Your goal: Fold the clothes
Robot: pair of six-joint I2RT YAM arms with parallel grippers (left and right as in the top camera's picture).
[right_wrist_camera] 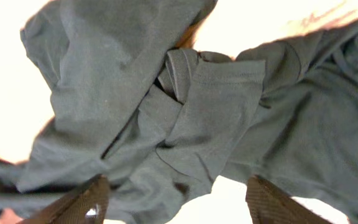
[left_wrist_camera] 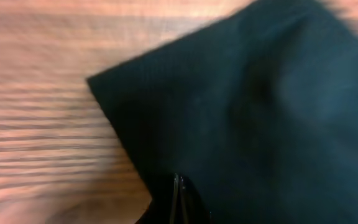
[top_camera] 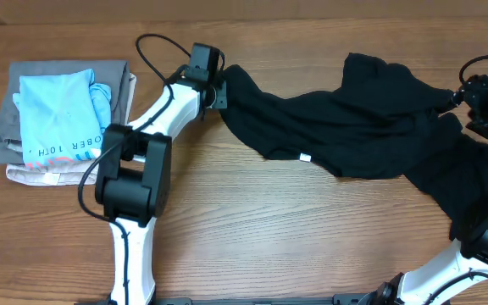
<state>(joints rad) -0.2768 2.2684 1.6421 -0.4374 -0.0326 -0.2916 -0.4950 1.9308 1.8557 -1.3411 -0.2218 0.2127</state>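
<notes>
- Your black T-shirt point(top_camera: 354, 127) lay crumpled across the table point(top_camera: 269, 229), from centre to the near right edge.
- Your left gripper point(left_wrist_camera: 178, 194) was pressed together, pinching the shirt's left corner.
- Your right gripper point(right_wrist_camera: 176, 198) had its fingers point(right_wrist_camera: 86, 202) spread, with bunched fabric just beyond them.

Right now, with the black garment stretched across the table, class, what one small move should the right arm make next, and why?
Probably lower the right gripper to the bunched fabric. Its jaws stand open with the black garment crumpled below them, while the left gripper, jaws shut, holds the far corner. With both ends gripped, the cloth could likely be pulled flat.
</notes>
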